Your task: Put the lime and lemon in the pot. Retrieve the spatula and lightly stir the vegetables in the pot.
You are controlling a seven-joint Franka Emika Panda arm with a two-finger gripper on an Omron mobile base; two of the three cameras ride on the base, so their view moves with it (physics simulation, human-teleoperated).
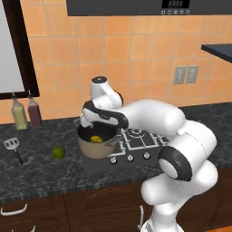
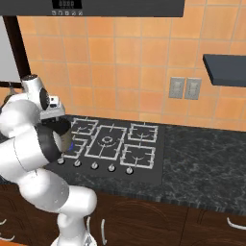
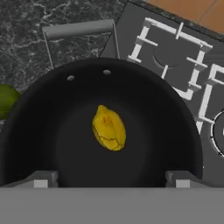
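Note:
The tan pot (image 1: 93, 149) with a black inside stands on the stove's front left burner. A yellow lemon (image 3: 109, 127) lies on the pot's floor (image 3: 61, 131), also seen as the lemon (image 1: 95, 139) in the left base view. My gripper (image 3: 111, 179) hangs just above the pot's mouth, open, its fingertips (image 3: 41, 179) far apart with nothing between them. The lime (image 1: 58, 152) rests on the dark counter left of the pot, and the lime (image 3: 6, 101) peeks past the rim. Farther left lies the spatula (image 1: 12, 147), head toward the wall.
Two bottles (image 1: 19, 113) stand against the wall at the back left. The stove (image 2: 113, 141) has several burners and a row of knobs (image 2: 95, 166) along its front. A dark shelf (image 2: 225, 67) juts out at the upper right. The pot's grey handle (image 3: 78, 29) points away from the hand.

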